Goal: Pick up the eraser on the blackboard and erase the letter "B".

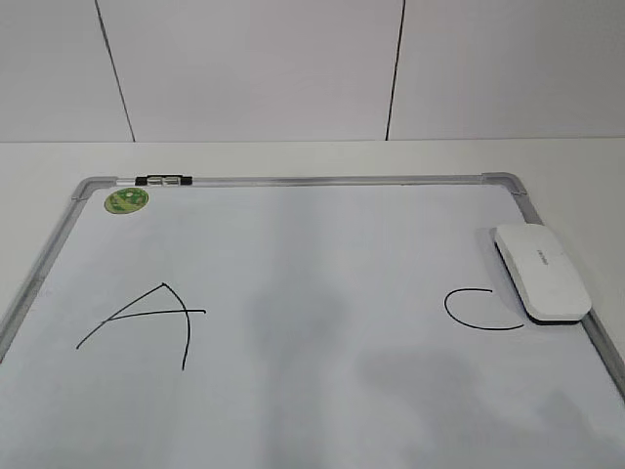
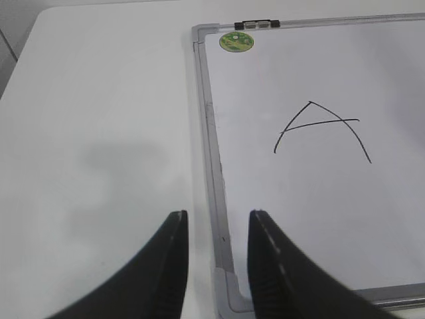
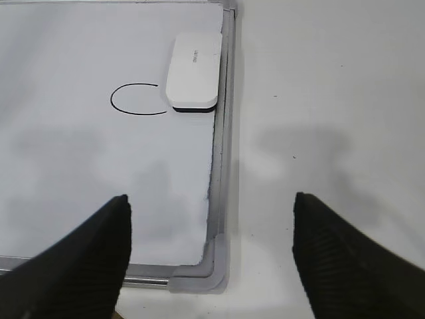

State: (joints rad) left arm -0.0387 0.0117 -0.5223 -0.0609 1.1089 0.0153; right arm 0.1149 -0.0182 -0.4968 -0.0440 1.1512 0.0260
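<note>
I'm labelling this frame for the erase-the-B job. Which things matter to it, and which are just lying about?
Job: eraser, lying on the board by its right edge; right gripper, open, nearest it. No B shows between the letters.

Lying about: A, C, green sticker, clip, left gripper.

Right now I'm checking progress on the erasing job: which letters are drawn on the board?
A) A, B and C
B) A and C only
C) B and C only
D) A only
B: on the board only the A and the C show, with a blank gap between them and the eraser lying beside the C.
</note>
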